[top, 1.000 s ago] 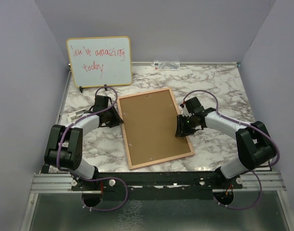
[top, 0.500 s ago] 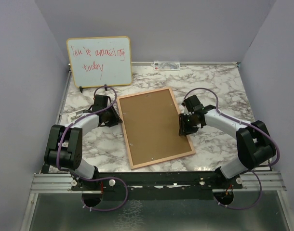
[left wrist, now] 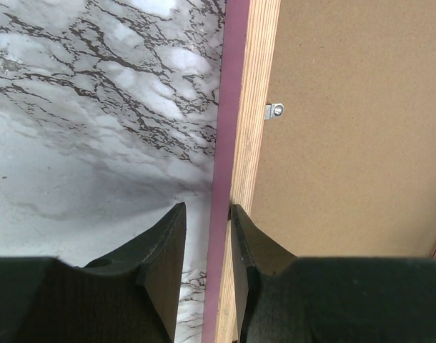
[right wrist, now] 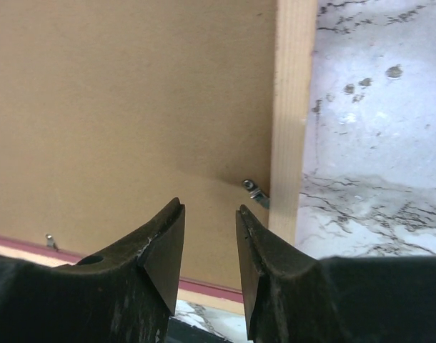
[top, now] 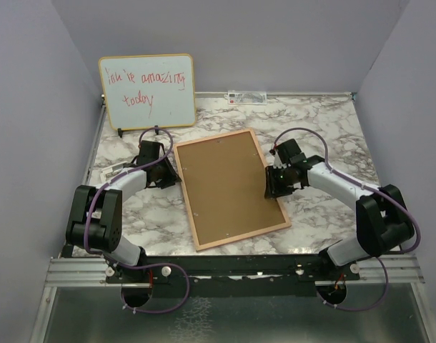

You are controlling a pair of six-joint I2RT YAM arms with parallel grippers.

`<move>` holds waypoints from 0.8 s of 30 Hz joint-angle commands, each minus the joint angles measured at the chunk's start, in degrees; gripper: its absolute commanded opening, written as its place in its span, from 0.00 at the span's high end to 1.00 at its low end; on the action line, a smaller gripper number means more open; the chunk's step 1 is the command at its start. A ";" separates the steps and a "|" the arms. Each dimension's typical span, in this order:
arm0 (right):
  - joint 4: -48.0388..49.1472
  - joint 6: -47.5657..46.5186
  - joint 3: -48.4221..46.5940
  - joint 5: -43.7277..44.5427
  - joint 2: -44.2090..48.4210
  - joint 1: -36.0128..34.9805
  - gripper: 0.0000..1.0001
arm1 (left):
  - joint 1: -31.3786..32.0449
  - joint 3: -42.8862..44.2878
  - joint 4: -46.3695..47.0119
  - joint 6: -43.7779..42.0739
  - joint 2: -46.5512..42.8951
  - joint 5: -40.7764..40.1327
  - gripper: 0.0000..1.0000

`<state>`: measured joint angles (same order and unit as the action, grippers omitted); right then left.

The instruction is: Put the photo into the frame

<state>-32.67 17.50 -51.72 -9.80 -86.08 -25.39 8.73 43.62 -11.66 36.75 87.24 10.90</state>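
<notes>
Checking the frame [top: 243, 236] first: it lies face-down and slightly skewed in the middle of the marble surface [top: 325, 128]. Its brown backing board [top: 229, 189] sits inside the light-wood border and fills it (a small metal tab [left wrist: 274, 111] shows at the board's edge).

My left fingers [left wrist: 161, 264] are at the frame's left long side, toward its far corner. They stand a little apart and astride the rim, one over the marble and the other over the wooden border. The pinkish outer face of the border runs through the gap between them. A sliver of marble shows between the outer finger and the rim, so I cannot tell whether they actually clamp it.

My right fingers [right wrist: 161, 250] are at the right long side, toward its near corner. Both are over the backing board just inside the border, parted, with only bare board between their tips and nothing gripped. Another tab lies just beyond them, against the border.

A whiteboard [top: 146, 89] with red handwriting stands at the far left, apart from the frame.
</notes>
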 commanded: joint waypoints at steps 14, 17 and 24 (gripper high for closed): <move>-2.20 2.29 0.35 3.77 -4.33 0.24 0.64 | -0.73 0.30 -4.11 -2.98 1.26 -3.32 0.69; -2.18 3.67 -0.02 7.63 -5.10 0.21 0.65 | -0.73 0.33 -4.50 -3.30 1.19 -3.66 0.69; 3.71 5.92 1.37 12.32 -4.23 0.25 0.67 | -0.96 0.24 -5.78 -4.69 1.05 -4.29 0.69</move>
<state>-33.01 22.15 -51.37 -5.48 -89.58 -25.56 8.56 44.12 -12.80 34.68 87.24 10.46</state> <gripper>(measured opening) 0.339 0.309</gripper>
